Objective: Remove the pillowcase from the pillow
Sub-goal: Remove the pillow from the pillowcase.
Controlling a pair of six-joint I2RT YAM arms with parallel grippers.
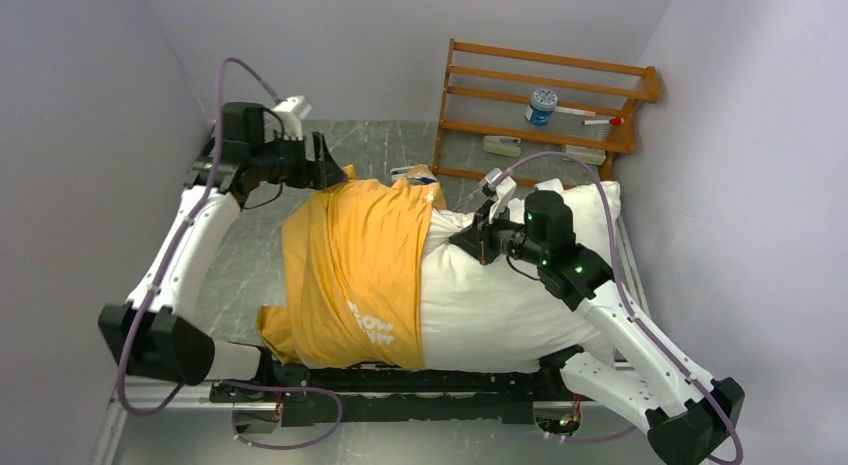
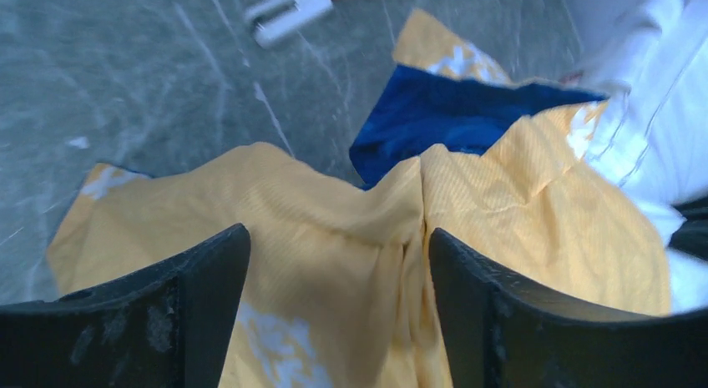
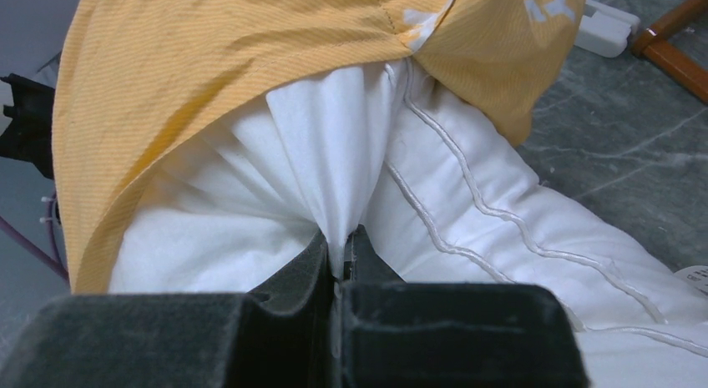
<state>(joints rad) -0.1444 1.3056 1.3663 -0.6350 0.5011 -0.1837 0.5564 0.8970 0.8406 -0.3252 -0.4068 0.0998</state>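
The pillowcase (image 1: 350,265) hides the left half of the pillow (image 1: 500,305). The right gripper (image 3: 341,238) clenches a white pillow fold. The left gripper (image 2: 336,238) is released, spread wide over the orange cloth.

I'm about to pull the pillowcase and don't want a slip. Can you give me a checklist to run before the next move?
1. Right gripper pinching the pillow: ok, white fabric clamped.
2. Only pillow in that pinch, no pillowcase: ok.
3. Left gripper closed on pillowcase: not ok, open over an orange fold.
4. Pillowcase off: not ok, covers the pillow's left half.
5. Fabric snagged underneath: cannot tell.
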